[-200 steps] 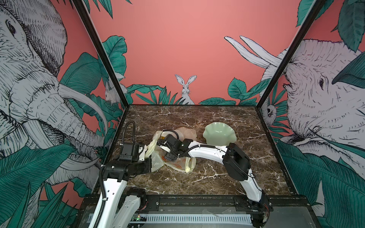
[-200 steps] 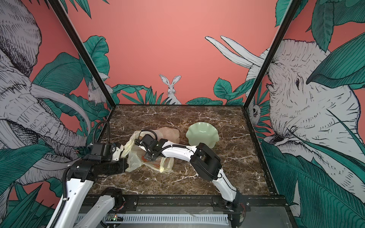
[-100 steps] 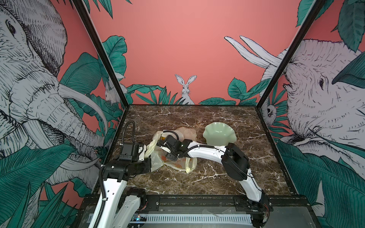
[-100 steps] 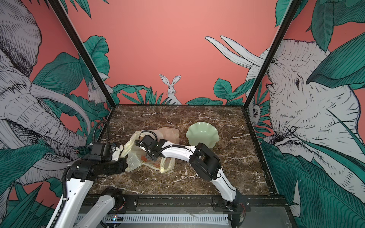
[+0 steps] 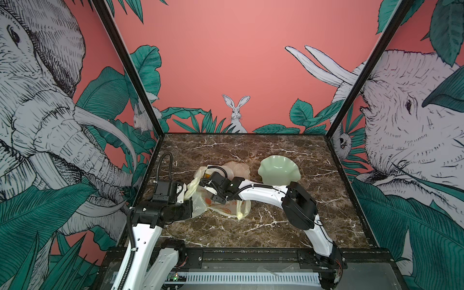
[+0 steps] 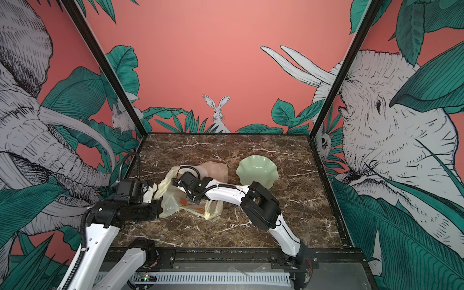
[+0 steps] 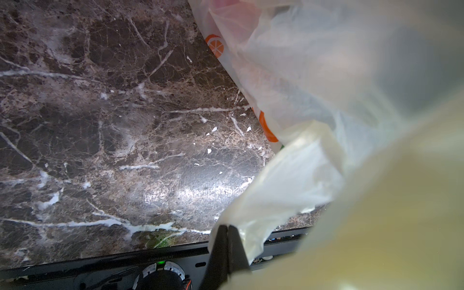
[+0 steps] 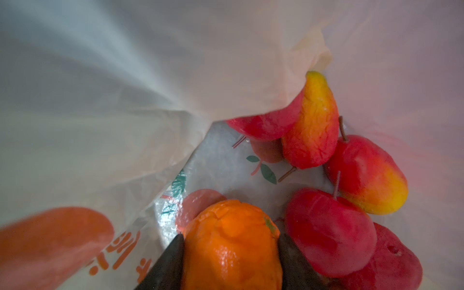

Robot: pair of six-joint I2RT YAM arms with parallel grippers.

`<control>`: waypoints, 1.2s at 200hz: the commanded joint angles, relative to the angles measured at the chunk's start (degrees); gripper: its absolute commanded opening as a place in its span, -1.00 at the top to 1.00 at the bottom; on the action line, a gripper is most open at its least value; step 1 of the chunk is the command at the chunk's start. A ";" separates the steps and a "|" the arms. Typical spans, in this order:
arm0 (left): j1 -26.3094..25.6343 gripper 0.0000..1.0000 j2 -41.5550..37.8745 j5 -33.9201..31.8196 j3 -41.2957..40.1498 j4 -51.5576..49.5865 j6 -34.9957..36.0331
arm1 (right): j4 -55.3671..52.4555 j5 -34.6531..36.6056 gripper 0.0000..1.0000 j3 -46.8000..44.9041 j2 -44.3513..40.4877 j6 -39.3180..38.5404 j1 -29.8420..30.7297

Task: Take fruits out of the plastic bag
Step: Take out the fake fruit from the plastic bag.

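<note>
Right gripper point(image 8: 229, 237) fingers point(image 8: 168, 263) closed in, now clamping orange point(image 8: 231, 246) inside plastic bag point(image 5: 200, 206). Left gripper point(image 7: 227, 229) pinched shut on bag. Brown marble tabletop point(image 5: 251, 226), green dish point(image 5: 277, 170) at 2 o'clock of bag, jungle-mural walls point(image 5: 226, 62).

A: From where is the table point(image 5: 253, 226) viewed as a whole?
B: In both top views it is seen from high above its near edge, looking down toward the far edge. Almost the same scene is shared, shifted slightly sideways.
A: And the wrist views?
B: From the left wrist, the tabletop beside one edge and the outside of the plastic bag point(image 7: 301, 75) are seen very close and partly blurred. From the right wrist, the bag's inside is seen, with the fruits point(image 8: 329, 231) close and an orange point(image 8: 231, 248) nearest the lens.
</note>
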 commanded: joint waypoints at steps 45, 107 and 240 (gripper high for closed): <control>-0.15 1.00 0.65 -0.05 1.86 -0.29 0.81 | -0.48 -8.68 0.19 -2.37 -10.94 -3.47 0.13; -0.13 1.00 0.37 0.17 2.66 1.46 1.79 | 2.64 -20.21 0.19 -8.40 -19.89 -8.50 0.63; -0.13 1.00 1.49 2.61 1.84 2.52 2.63 | 19.73 -33.54 0.25 -16.57 -32.23 -6.85 0.74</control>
